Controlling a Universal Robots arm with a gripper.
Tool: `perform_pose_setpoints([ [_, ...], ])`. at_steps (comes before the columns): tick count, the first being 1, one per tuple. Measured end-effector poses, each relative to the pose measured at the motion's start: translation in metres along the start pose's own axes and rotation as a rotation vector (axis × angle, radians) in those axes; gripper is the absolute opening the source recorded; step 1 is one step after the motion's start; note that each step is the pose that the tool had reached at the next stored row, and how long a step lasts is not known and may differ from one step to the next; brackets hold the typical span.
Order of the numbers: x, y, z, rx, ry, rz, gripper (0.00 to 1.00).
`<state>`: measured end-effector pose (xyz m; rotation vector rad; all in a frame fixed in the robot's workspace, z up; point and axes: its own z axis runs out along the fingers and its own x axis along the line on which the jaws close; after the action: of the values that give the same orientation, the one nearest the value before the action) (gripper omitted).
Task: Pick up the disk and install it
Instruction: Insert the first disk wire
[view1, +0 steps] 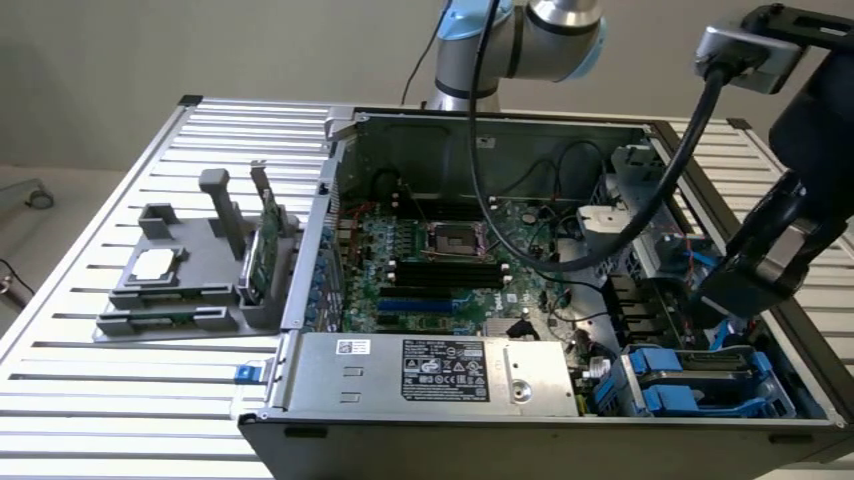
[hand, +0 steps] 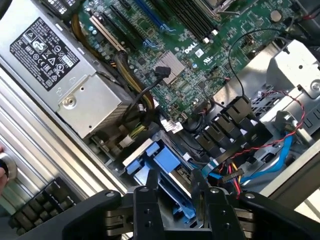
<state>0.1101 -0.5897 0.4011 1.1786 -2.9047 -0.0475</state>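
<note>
The disk sits in the drive bay at the front corner of the open computer case (view1: 334, 170), on the exterior view's right. Its blue carrier rails (view1: 701, 385) show there, and in the wrist view the blue carrier (hand: 160, 162) lies right under my fingers; the metal face is mostly hidden. My gripper (view1: 714, 310) hangs low over that bay. In the wrist view my gripper (hand: 174, 189) stands open, with one dark finger (hand: 146, 200) on each side of a blue carrier part. Whether the fingers touch it I cannot tell.
A silver power supply (view1: 427, 370) fills the case's front, with the green motherboard (view1: 427, 255) behind it. Red, blue and black cables (hand: 235, 172) cross beside the bay. On the slatted table (view1: 120, 380), a grey fixture (view1: 187, 290) holds a silver square piece (view1: 154, 265) and a green card (view1: 274, 235).
</note>
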Motion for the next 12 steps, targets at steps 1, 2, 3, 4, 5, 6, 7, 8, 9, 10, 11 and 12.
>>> perform_pose_setpoints([
  [1,0.000,0.0000,0.0013,0.0001,-0.0006,0.019,0.33],
  [2,0.000,0.0000,0.0023,0.0002,-0.0012,0.037,0.33],
  [3,0.000,-0.0001,0.0033,0.0003,-0.0016,0.055,0.33],
  [4,0.000,-0.0001,0.0044,0.0004,-0.0022,0.073,0.33],
  [5,0.000,-0.0001,0.0054,0.0005,-0.0028,0.091,0.33],
  [6,0.000,-0.0002,0.0064,0.0006,-0.0033,0.109,0.33],
  [7,0.000,-0.0002,0.0076,0.0007,-0.0040,0.128,0.33],
  [8,0.000,-0.0002,0.0086,0.0007,-0.0045,0.146,0.33],
  [9,0.000,-0.0003,0.0096,0.0009,-0.0051,0.165,0.33],
  [10,0.000,-0.0003,0.0104,0.0009,-0.0056,0.182,0.33],
  [11,0.000,-0.0003,0.0113,0.0011,-0.0061,0.200,0.33],
  [12,0.000,-0.0004,0.0121,0.0012,-0.0067,0.218,0.33],
])
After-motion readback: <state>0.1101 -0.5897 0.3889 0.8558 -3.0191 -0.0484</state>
